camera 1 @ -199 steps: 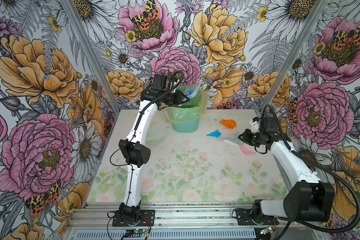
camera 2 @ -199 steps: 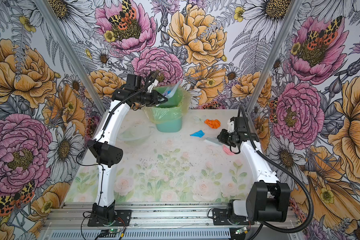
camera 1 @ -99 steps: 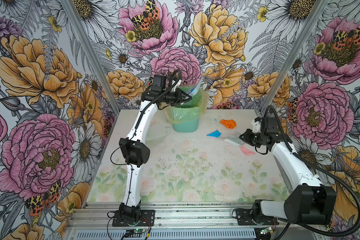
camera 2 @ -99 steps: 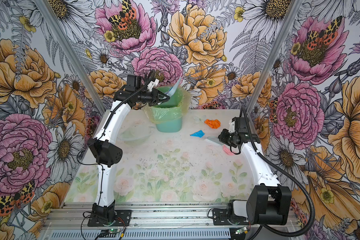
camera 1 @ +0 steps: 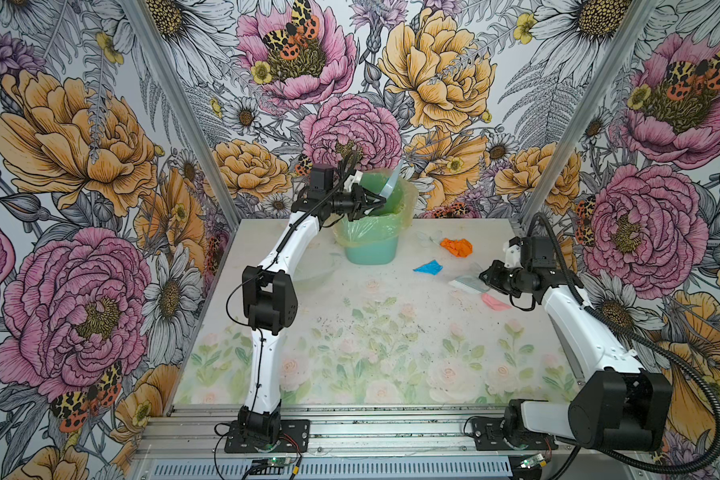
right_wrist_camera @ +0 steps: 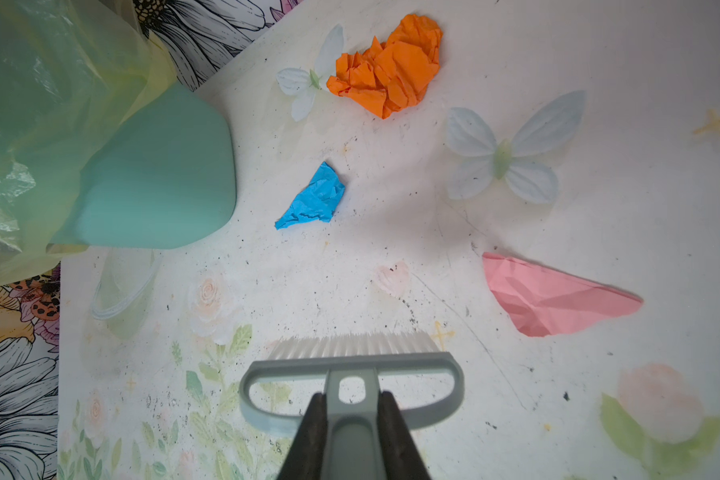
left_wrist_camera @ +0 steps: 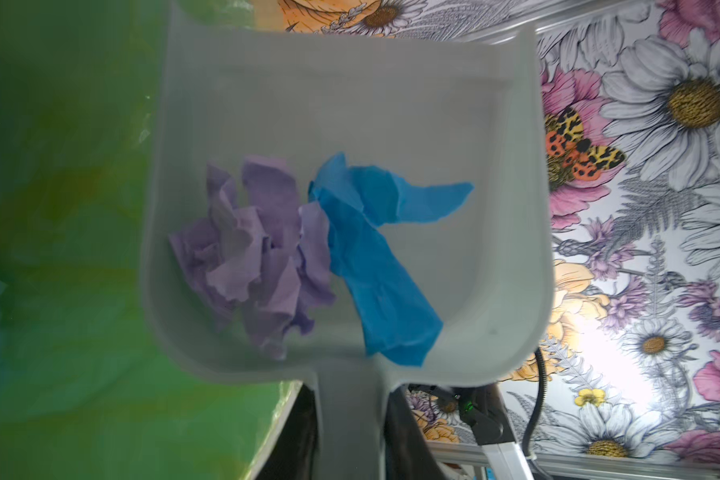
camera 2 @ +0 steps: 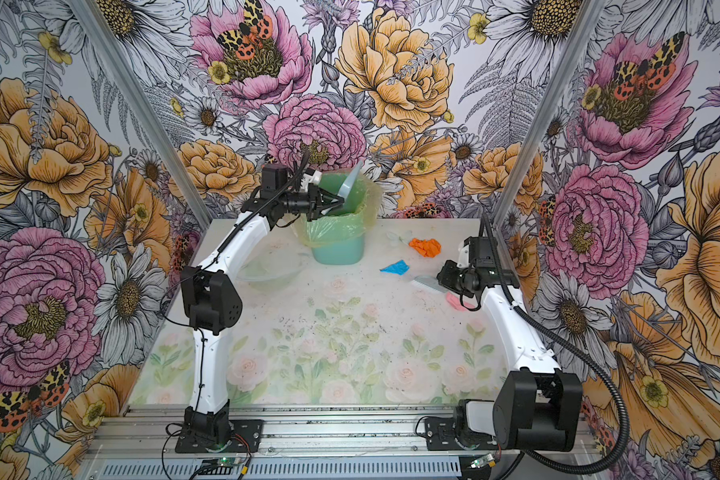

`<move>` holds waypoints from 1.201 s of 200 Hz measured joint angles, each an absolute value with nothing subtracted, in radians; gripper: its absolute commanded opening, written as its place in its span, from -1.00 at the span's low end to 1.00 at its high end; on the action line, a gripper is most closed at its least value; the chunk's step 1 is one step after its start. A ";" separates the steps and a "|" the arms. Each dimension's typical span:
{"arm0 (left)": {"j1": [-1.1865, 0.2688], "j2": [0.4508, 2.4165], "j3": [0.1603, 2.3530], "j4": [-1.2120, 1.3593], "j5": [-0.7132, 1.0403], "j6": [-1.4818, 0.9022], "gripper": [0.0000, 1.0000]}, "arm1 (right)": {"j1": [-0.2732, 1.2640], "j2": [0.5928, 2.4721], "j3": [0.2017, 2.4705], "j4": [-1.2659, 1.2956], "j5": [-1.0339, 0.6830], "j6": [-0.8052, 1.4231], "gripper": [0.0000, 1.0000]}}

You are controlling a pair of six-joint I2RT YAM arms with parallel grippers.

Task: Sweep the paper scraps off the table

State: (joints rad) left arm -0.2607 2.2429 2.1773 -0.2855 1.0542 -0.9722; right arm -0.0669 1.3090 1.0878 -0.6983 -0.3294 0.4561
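- The left gripper (camera 1: 371, 203) is clamped on the handle of a grey dustpan (left_wrist_camera: 350, 104), which it holds tipped at the mouth of the bin (camera 1: 371, 249).
- The bin is teal with a yellow-green bag in it and stands at the back of the table (camera 1: 391, 353).
- Two of the paper scraps lie in the dustpan: a purple wad (left_wrist_camera: 258, 257) and a blue strip (left_wrist_camera: 371, 249), touching each other near the handle end.
- The right gripper (right_wrist_camera: 352, 419) is closed on the handle of a small brush (right_wrist_camera: 350, 343), bristles pointing away from the wrist and low over the table; whether they touch it cannot be told.
- Three scraps lie on the table beyond the brush, apart from one another: an orange wad (right_wrist_camera: 391, 66) farthest back, a small blue scrap (right_wrist_camera: 312, 199) near the bin, and a flat pink scrap (right_wrist_camera: 549, 299) just beside the brush.
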 measured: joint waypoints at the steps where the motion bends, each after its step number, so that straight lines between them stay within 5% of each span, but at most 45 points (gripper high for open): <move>1: -0.260 2.242 2.171 -0.267 1.056 -0.989 -1.00 | -0.067 1.309 1.088 -0.698 -0.329 0.456 -1.00; 55: -0.251 2.227 2.109 0.059 1.075 -1.224 -1.00 | -0.067 1.309 1.085 -0.698 -0.326 0.456 -1.00; 240: -0.250 2.204 2.070 0.276 1.102 -1.362 -1.00 | -0.067 1.309 1.075 -0.698 -0.323 0.459 -1.00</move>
State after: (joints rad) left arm -0.2504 2.2044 2.0701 0.2764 1.1015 -1.3624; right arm -0.0669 1.3090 1.0752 -0.6983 -0.3225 0.4591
